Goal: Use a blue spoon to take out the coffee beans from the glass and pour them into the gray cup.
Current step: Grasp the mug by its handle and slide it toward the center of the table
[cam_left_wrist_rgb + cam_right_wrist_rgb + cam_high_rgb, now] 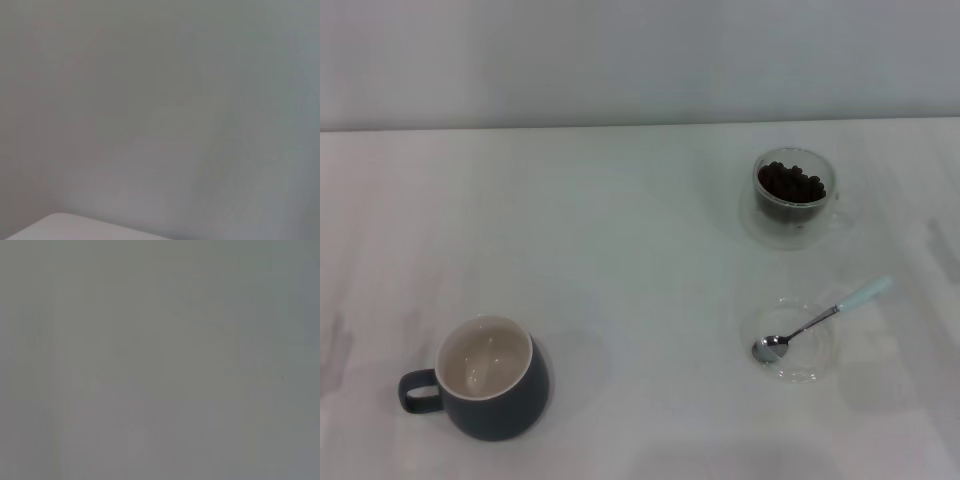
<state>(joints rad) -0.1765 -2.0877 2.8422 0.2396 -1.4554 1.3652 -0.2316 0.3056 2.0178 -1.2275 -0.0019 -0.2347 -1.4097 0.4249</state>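
Counter point(620, 260) carries four items. Gray cup point(490, 380) stands near the front-left corner, handle toward the left edge. Glass point(791, 196) stands on the right half, toward the back edge, with coffee beans point(791, 184) inside it. Shallow dish point(792, 341) sits in front of the glass, nearer the front edge, well apart from the gray cup. Blue spoon point(817, 322) lies across the dish: bowl inside it, handle running over the rim toward the back-right corner.

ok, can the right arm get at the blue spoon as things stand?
Probably yes. The blue spoon lies on the robot's right, bowl in the shallow glass dish, handle jutting past the rim toward the right edge. Nothing covers it; the glass stands apart behind. Neither gripper is in view.
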